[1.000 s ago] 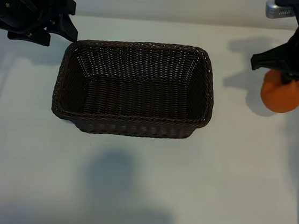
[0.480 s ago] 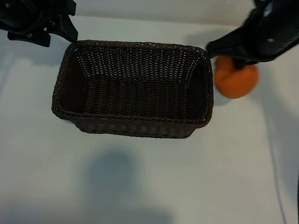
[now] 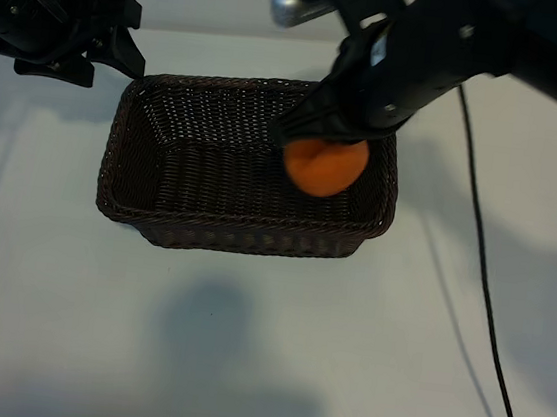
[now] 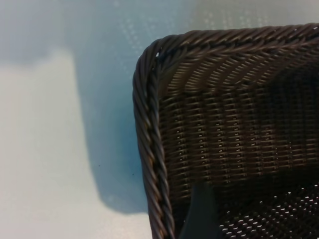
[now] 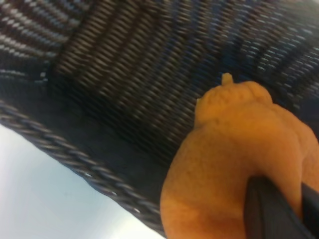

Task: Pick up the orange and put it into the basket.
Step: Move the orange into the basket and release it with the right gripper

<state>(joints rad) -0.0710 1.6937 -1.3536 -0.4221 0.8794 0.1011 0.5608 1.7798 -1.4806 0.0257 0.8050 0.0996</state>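
The orange (image 3: 325, 171) hangs above the inside of the dark wicker basket (image 3: 245, 237), over its right part, with my right gripper (image 3: 325, 139) shut on it from above. In the right wrist view the orange (image 5: 229, 164) fills the near side, a dark finger (image 5: 266, 209) pressed against it, and the basket's weave (image 5: 124, 74) lies below. My left gripper (image 3: 132, 39) stands open and holds nothing, just outside the basket's far left corner. The left wrist view shows that corner's braided rim (image 4: 149, 149) and one finger (image 4: 199, 214) of the left gripper.
The basket stands on a pale table (image 3: 243, 345). A black cable (image 3: 474, 261) runs from the right arm down the table's right side. Arm shadows fall on the table on both sides of the basket.
The right arm has carried the orange leftward from the table's far right, past the basket's right rim, to above its inside. The left arm has not moved.
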